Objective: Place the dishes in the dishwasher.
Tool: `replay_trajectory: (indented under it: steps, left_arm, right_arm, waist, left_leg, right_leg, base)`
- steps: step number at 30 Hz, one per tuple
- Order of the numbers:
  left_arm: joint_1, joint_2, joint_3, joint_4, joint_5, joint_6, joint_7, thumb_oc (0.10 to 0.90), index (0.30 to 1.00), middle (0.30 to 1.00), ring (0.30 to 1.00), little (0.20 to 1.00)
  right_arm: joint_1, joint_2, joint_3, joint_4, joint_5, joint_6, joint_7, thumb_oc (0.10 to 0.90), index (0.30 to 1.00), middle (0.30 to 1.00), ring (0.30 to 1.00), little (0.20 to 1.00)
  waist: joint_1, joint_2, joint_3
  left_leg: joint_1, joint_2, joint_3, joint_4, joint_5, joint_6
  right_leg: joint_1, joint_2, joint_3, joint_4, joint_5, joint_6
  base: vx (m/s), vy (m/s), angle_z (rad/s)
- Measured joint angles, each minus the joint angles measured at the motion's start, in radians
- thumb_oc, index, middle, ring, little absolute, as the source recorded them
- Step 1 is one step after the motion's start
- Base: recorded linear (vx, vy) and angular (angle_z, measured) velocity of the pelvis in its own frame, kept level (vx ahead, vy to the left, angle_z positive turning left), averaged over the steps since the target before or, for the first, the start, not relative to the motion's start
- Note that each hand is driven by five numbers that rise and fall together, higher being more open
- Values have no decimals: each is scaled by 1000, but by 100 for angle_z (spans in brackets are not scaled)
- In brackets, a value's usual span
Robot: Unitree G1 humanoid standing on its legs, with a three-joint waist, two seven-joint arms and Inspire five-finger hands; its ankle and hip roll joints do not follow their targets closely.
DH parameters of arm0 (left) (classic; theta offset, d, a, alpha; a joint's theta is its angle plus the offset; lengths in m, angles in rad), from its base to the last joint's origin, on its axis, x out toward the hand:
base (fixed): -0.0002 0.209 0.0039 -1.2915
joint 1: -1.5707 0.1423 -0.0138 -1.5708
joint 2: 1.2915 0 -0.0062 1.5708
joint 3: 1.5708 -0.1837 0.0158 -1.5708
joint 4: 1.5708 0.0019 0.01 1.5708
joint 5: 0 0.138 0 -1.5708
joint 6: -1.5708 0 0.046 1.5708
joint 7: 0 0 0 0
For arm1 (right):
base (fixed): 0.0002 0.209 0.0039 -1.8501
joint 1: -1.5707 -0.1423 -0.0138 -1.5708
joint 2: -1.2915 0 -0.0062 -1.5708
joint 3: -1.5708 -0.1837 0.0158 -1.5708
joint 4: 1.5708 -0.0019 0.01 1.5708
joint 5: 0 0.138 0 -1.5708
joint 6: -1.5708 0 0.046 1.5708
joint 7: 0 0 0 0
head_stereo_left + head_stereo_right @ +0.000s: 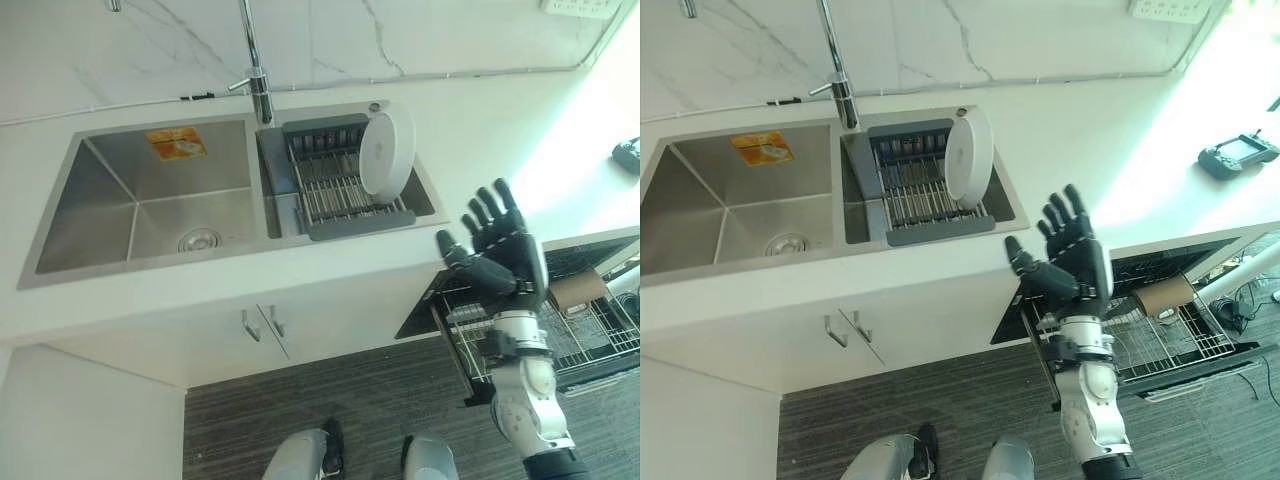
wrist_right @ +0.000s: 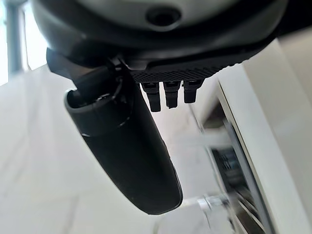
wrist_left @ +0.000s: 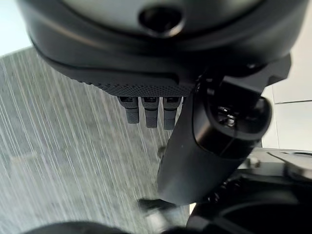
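Hidden: lower rim of white plate (image 1: 386,152) behind drying rack (image 1: 335,185) bars; dishwasher rack (image 1: 1150,335) partly behind right arm, cut off at frame edge.
Plate: upright on edge in drying rack, in smaller right sink basin (image 1: 425,195), well apart from dishwasher rack.
Right hand (image 1: 505,245): raised above dishwasher's pulled-out rack, fingers spread wide, empty.
Left hand (image 3: 204,141): over grey floor, fingers straight, empty.
Around: faucet (image 1: 255,70) behind sink; large left basin (image 1: 150,200); brown cylinder (image 1: 1162,293) in dishwasher rack; black controller (image 1: 1237,153) on counter.
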Motion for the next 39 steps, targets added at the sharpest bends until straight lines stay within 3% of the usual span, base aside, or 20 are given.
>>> replay_trajectory:
  steps: [1,2,3,4,5,6,7,8,10,13,19,33,39]
  left_arm:
    - [-4,-1,4,-1,0,8,-1,800,900,900,900,900]
    - [-2,1,10,1,-1,20,-1,800,900,900,900,900]
    - [3,-5,6,3,-8,17,1,800,900,900,900,900]
    - [5,0,11,8,-38,16,2,800,900,900,900,900]
    - [8,36,27,-2,-47,13,-6,800,900,900,900,900]
    - [11,38,52,-8,-71,10,-2,800,900,900,900,900]
    - [19,17,49,-24,-77,1,5,800,900,900,900,900]
    - [14,14,50,-27,-77,-5,13,800,900,900,900,900]
    - [17,-5,44,-20,-69,-10,23,800,900,900,900,900]
    - [30,-13,47,-18,-67,-14,24,800,900,900,900,900]
    - [46,-16,48,2,-54,-24,27,800,900,900,900,900]
    - [46,-25,38,21,-18,-23,40,800,900,900,900,900]
    - [37,-19,8,50,10,-24,42,800,900,900,900,900]
  right_arm:
    - [-3,-25,-2,2,0,0,10,800,900,900,900,900]
    - [-2,-47,-13,14,1,0,12,800,900,900,900,900]
    - [-6,-52,-19,39,2,-1,12,800,900,900,900,900]
    - [-21,-46,-18,73,4,-1,13,800,900,900,900,900]
    - [-27,-36,-21,84,5,-2,13,800,900,900,900,900]
    - [-46,-50,-34,86,4,-3,16,800,900,900,900,900]
    - [-70,-70,-45,77,4,-6,14,800,900,900,900,900]
    - [-68,-71,-45,69,4,-4,11,800,900,900,900,900]
    - [-69,-71,-44,50,2,-4,6,800,900,900,900,900]
    - [-69,-72,-44,32,1,-4,3,800,900,900,900,900]
    - [-73,-88,-60,33,2,-3,-30,800,900,900,900,900]
    - [-83,-89,-92,-12,-38,-57,-154,800,900,900,900,900]
    - [-205,-85,-68,3,-18,-3,-182,800,900,900,900,900]
  waist:
    - [-2,10,3]
    - [-5,15,6]
    - [0,16,6]
    - [13,-5,12]
    - [7,-90,14]
    - [20,-90,20]
    - [44,-46,25]
    - [49,-46,25]
    - [50,-36,25]
    - [44,-32,23]
    - [19,-19,14]
    - [26,-6,-15]
    - [30,-11,-58]
  left_leg:
    - [2,-8,5,-26,8,3]
    - [16,-17,1,-49,13,8]
    - [37,-22,-3,-65,14,-14]
    - [38,-35,-16,-36,20,-178]
    - [-41,-91,-55,95,53,-194]
    - [-97,-17,-96,202,-28,-80]
    - [-93,67,-143,158,-56,-109]
    - [-79,60,-135,125,-47,-115]
    - [-51,46,-140,78,-20,-103]
    - [-11,42,-147,34,-8,-105]
    - [45,54,-153,-46,16,-137]
    - [67,53,-159,-55,9,-147]
    - [70,49,-166,-52,8,-142]
  right_leg:
    - [8,44,9,-212,13,-14]
    - [27,87,14,-343,35,-51]
    - [55,120,5,-402,52,-77]
    - [80,141,-8,-419,80,-123]
    - [83,79,19,-421,117,-179]
    - [69,62,-4,-396,174,-116]
    - [41,82,-16,-305,153,-55]
    - [39,73,-13,-288,116,-53]
    - [74,70,-17,-317,101,-50]
    - [114,70,-26,-364,142,-40]
    - [151,88,-42,-377,133,-57]
    - [183,84,-54,-378,128,-63]
    - [188,81,-56,-384,130,-60]
  base:
    - [77,-247,-10]
    - [72,-277,3]
    - [64,-282,7]
    - [55,-212,22]
    - [68,-184,28]
    - [79,-188,2]
    - [100,-209,-16]
    - [94,-188,-19]
    - [68,-140,11]
    - [42,-94,8]
    - [34,-61,2]
    - [36,-10,3]
    - [74,-22,2]
